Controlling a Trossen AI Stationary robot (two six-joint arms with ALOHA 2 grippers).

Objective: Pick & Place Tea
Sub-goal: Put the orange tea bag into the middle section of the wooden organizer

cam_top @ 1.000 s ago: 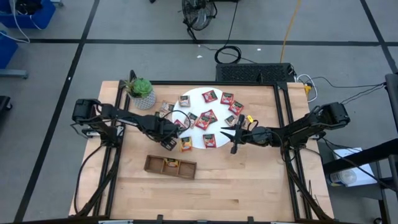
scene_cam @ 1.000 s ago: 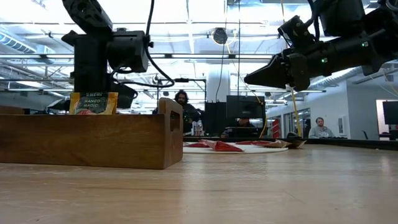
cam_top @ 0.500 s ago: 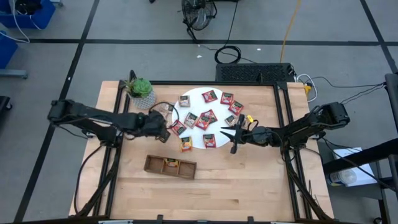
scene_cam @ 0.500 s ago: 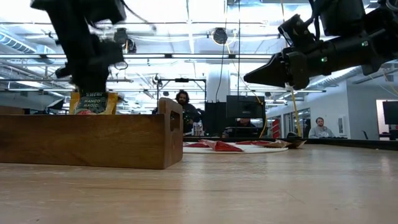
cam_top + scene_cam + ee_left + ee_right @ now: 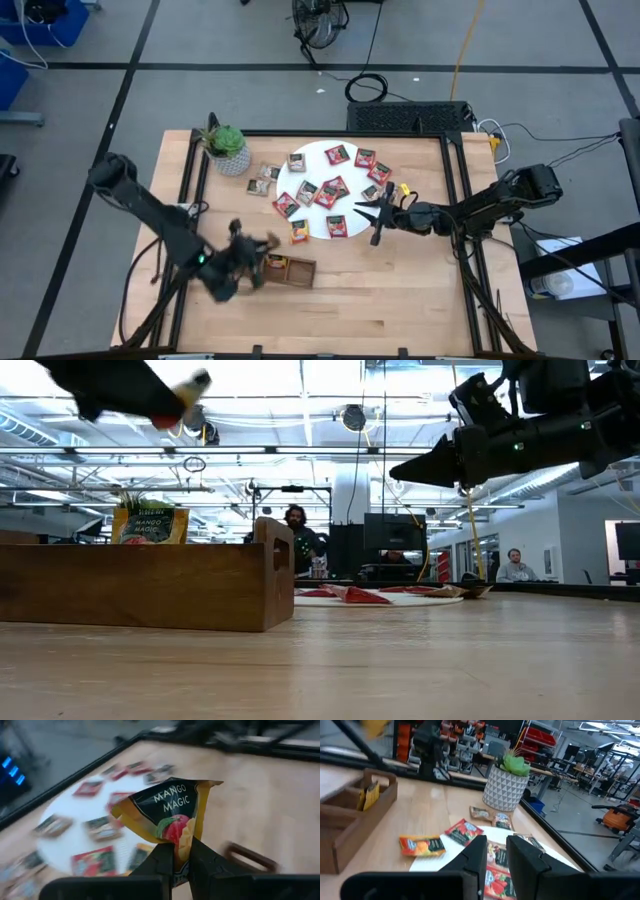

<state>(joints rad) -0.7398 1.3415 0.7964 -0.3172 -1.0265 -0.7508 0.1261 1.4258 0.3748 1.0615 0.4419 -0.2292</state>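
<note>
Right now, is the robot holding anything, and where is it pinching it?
Yes. The left hand pinches a yellow Mango Magic tea sachet by its bottom edge. The right hand holds nothing.

I read "MANGO MAGIC" in pale capitals on the dark upper panel of the yellow sachet (image 5: 167,815) pinched in the left gripper (image 5: 181,865); the same words show on the sachet standing in the wooden tray (image 5: 150,585); nothing else I can read.
</note>
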